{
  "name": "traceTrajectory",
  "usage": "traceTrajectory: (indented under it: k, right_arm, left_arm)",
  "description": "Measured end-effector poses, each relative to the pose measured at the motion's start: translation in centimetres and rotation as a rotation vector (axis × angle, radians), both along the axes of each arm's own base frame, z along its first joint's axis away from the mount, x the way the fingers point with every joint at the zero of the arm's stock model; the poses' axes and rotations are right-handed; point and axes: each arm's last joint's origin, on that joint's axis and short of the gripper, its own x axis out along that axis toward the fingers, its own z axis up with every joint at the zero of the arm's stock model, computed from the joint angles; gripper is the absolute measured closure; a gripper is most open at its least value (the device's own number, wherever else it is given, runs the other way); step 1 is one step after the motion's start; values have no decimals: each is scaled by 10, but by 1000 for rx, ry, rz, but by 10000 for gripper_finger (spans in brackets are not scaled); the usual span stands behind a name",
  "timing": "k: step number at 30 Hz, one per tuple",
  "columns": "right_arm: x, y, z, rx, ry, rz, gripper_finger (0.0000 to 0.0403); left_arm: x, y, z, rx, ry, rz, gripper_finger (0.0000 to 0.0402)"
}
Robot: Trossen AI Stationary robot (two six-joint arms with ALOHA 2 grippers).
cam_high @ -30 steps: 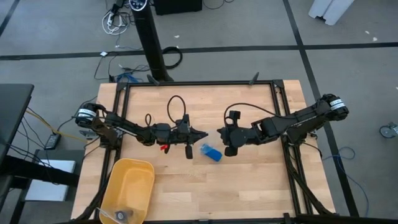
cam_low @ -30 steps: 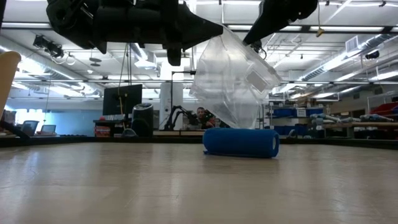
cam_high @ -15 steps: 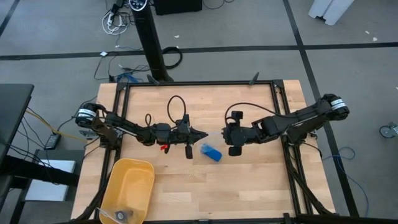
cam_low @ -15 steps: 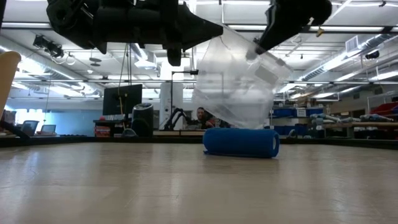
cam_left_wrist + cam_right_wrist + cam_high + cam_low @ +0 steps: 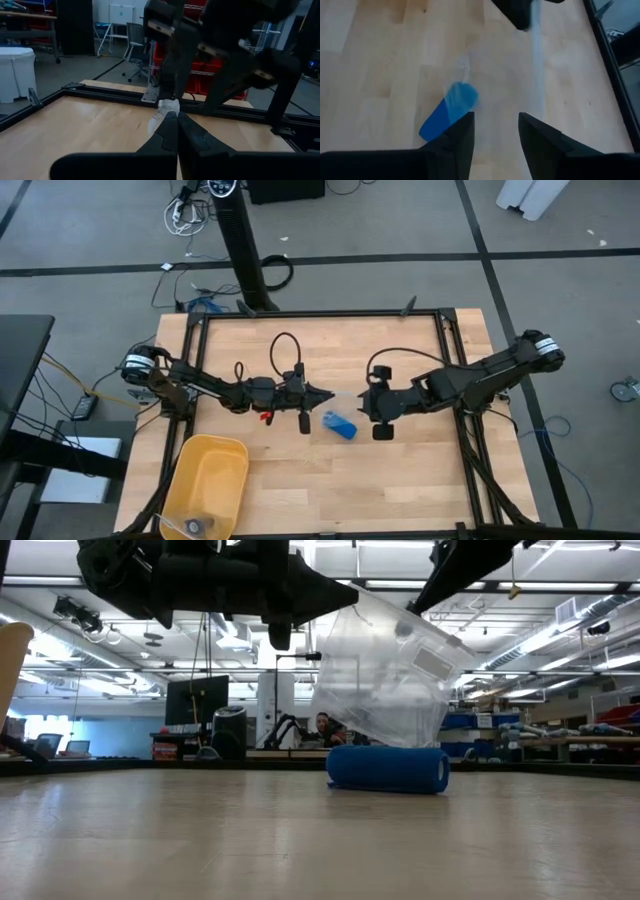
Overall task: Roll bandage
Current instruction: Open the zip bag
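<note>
On the wooden table (image 5: 400,480) two dark arms are meeting at the middle over a rolled bandage — and the hand-off of its wrapper is just finishing. The left gripper (image 5: 322,396), fingers pressed tight together, is pinching one corner of the clear plastic bag (image 5: 385,675) and holding it up so that it is hanging over the table, its lower edge just behind the roll in the low view. The right gripper (image 5: 495,131), which a second ago was clamped on the bag's other side, is now standing with its fingers apart and nothing between them, drawn back a little towards its own side. Below them the bandage (image 5: 339,424) is lying on the bare wood as a compact blue cylinder, on its side, clear of both grippers and well apart from the yellow bin (image 5: 205,485) at the table's near corner. With the bag let go, the right arm appears free to reach for the roll.
</note>
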Motion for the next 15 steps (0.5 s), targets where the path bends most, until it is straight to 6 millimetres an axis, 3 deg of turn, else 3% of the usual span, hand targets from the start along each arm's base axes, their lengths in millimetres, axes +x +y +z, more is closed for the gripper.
traceTrajectory:
  k: [5, 15]
  right_arm:
    - [10, 0, -7, -21, -3, -3, 250]
    - [6, 3, -2, -81, -51, -56, 248]
  left_arm:
    - [0, 0, 0, -2, 5, 0, 402]
    - [0, 0, -1, -2, 6, 0, 401]
